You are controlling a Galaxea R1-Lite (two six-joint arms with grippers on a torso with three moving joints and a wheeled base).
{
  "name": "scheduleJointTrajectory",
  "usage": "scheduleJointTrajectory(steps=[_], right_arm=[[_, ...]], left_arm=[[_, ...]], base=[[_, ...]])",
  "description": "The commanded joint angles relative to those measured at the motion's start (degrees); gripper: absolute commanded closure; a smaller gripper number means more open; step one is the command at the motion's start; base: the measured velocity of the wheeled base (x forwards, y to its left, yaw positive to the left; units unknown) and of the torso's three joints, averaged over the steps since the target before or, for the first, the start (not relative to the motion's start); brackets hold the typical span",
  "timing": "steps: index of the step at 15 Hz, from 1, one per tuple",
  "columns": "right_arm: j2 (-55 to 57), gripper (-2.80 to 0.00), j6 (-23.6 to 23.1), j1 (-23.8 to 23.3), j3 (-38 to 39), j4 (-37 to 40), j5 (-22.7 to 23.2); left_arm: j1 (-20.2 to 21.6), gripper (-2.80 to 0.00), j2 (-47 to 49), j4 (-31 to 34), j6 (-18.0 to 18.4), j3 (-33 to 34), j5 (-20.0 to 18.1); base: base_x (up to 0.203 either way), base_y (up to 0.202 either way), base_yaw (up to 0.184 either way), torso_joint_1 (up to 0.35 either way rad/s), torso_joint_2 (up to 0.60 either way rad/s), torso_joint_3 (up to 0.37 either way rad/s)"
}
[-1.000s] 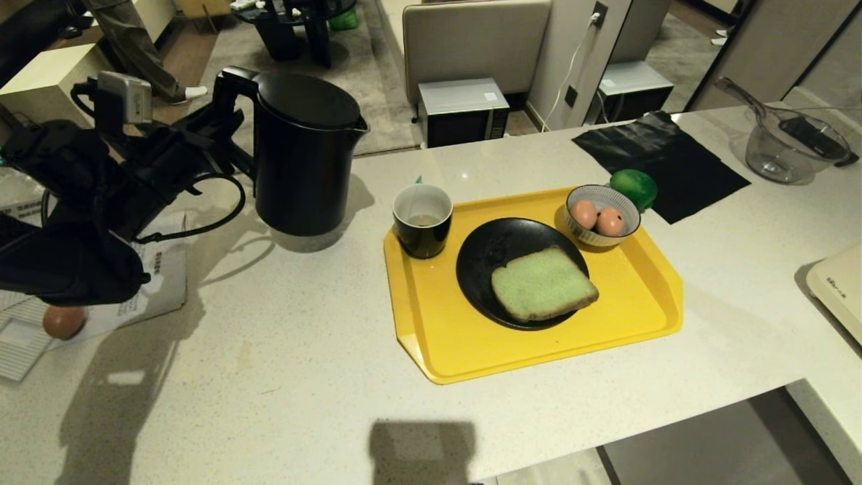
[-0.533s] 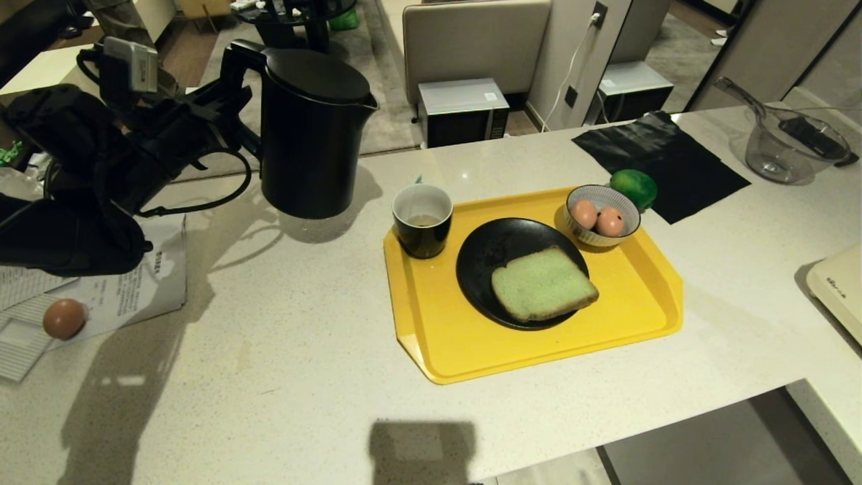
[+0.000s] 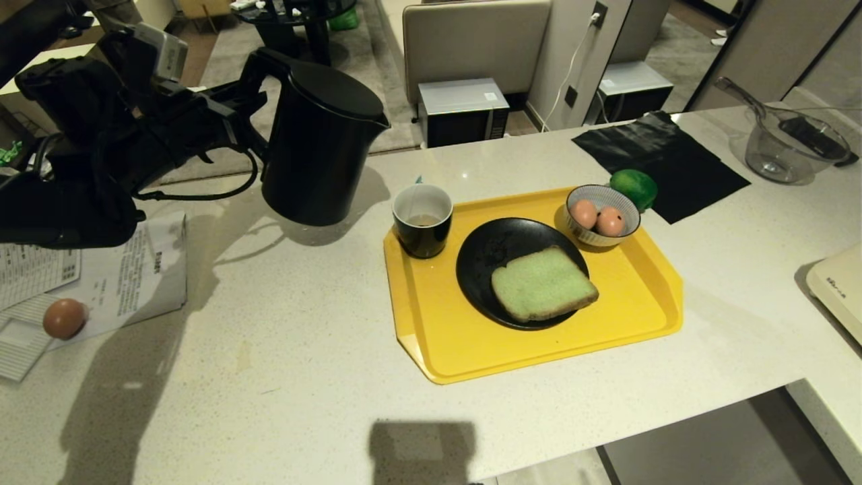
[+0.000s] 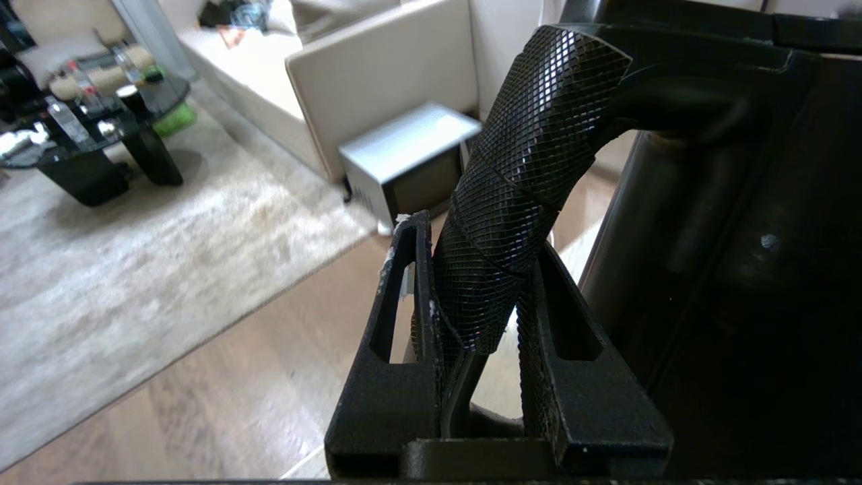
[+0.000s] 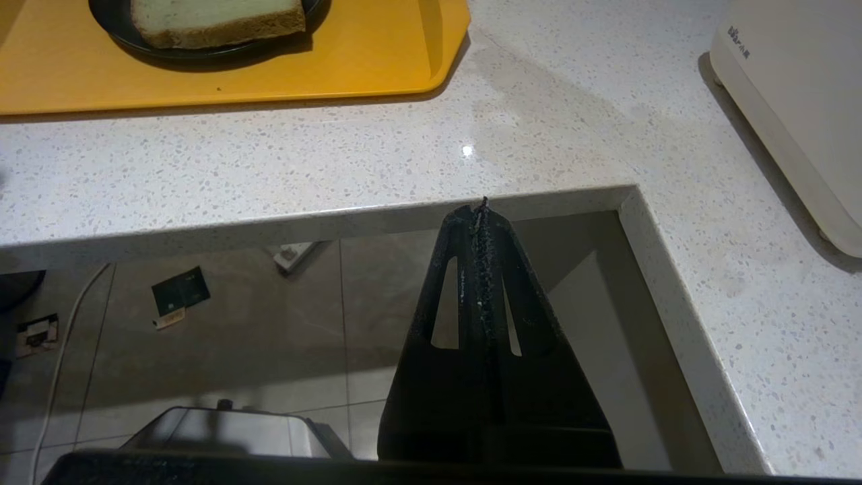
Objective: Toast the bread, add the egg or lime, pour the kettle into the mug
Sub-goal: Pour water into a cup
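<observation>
from the head view we see our left gripper (image 3: 246, 118) clamped on the loop handle of the kettle (image 3: 323, 148), which hangs above the counter (image 3: 303, 350) tilted with its spout toward the mug (image 3: 422, 219). the mug stands on the far left corner of the yellow tray (image 3: 539, 350), with a little liquid at its bottom. beside it on the tray sits a black plate (image 3: 491, 252) bearing the bread (image 3: 542, 283), and behind that a striped bowl (image 3: 603, 232) holding two eggs (image 3: 597, 217). the lime (image 3: 634, 187) rests on the counter just behind the bowl, at the tray's far edge. another egg (image 3: 64, 318) lies on papers (image 3: 128, 276) at far left.

in the left wrist view our fingers (image 4: 404, 316) press either side of the kettle's textured handle (image 4: 525, 195), the black body filling the side.

in the right wrist view our right gripper (image 5: 481, 215) has its fingers pressed together, empty, below the counter's edge, near the tray's corner (image 5: 431, 60) and the bread (image 5: 215, 17).
</observation>
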Motion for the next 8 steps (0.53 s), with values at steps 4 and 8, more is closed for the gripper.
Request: scheduleJointTrajectory(steps=[4,8], right_arm=[[0.0,0.0,0.0,0.0,1.4,-0.1,0.0],[0.0,0.0,0.0,0.0,1.5,0.0,0.0]], left_arm=[[0.1,0.0,0.4,12.0,11.2,-5.9,-1.6],[-0.8,0.0,1.0,17.7,19.4,-7.9,-1.9]], base=[[0.0,0.0,0.0,0.0,0.0,0.0],[0.0,0.0,0.0,0.0,0.0,0.0]])
